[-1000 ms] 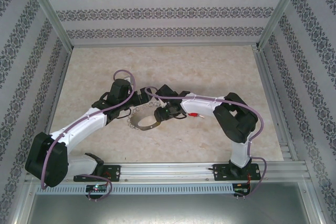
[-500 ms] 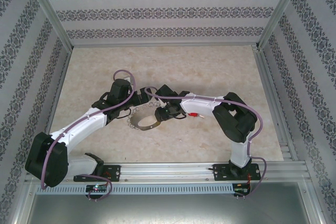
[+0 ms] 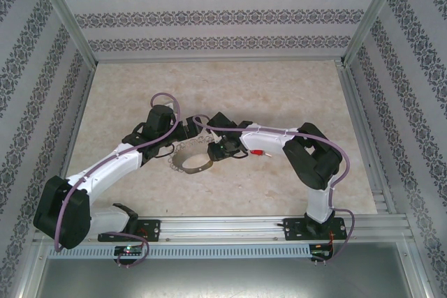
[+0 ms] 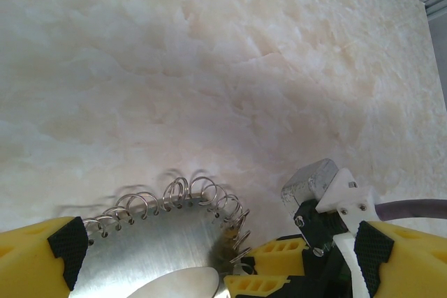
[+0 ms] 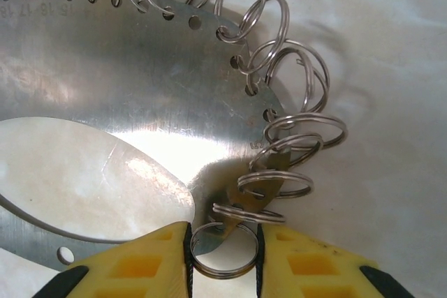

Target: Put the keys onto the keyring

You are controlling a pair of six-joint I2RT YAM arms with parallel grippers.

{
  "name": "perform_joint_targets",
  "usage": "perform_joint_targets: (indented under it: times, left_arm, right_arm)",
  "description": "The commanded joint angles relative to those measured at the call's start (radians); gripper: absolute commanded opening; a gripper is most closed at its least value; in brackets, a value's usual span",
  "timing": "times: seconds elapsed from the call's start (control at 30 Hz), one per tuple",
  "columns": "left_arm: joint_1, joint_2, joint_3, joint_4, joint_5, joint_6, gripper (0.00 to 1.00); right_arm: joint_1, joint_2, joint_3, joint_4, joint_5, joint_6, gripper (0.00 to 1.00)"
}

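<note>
The keyring (image 3: 188,160) is a wide flat silver hoop lying on the table, its rim fringed with small split rings (image 5: 297,130). In the right wrist view my right gripper (image 5: 223,250) is shut on one small split ring at the hoop's edge, with a pad touching each side. My left gripper (image 4: 222,252) stands wide open over the hoop's (image 4: 150,242) far side, its pads (image 4: 70,246) apart from each other. The right gripper's yellow fingers (image 4: 279,270) show between them. A tiny red-headed key (image 3: 262,153) lies beside the right forearm.
Both grippers (image 3: 183,141) (image 3: 215,153) meet over the hoop at the middle of the marble-patterned table (image 3: 279,88). Aluminium rails (image 3: 223,227) frame the near edge and sides. Patterned walls enclose the workspace.
The right gripper's fingers have closed in onto the small split ring. Both arms and the hoop have stayed almost where they were.
</note>
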Motion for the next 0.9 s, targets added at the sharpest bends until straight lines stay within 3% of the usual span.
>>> perform_joint_targets:
  times: [0.0, 0.3, 0.43, 0.6, 0.87]
  left_arm:
    - [0.01, -0.009, 0.024, 0.004, -0.012, 0.008, 1.0]
    - [0.01, -0.009, 0.024, 0.007, -0.008, 0.006, 1.0]
    - [0.009, -0.008, 0.02, 0.015, -0.001, 0.006, 1.0]
    - [0.01, -0.01, 0.008, 0.021, 0.015, 0.006, 1.0]
    - [0.01, -0.022, -0.015, 0.004, 0.071, 0.011, 1.0]
  right_arm:
    - [-0.02, -0.006, 0.003, 0.012, -0.071, -0.003, 0.28]
    - [-0.124, -0.009, -0.103, 0.235, -0.427, 0.065, 0.27]
    - [-0.13, 0.005, -0.113, 0.242, -0.442, 0.067, 0.3]
    - [-0.142, -0.008, -0.132, 0.244, -0.419, 0.074, 0.42]
    - [-0.215, -0.147, -0.203, 0.265, -0.396, 0.104, 0.48]
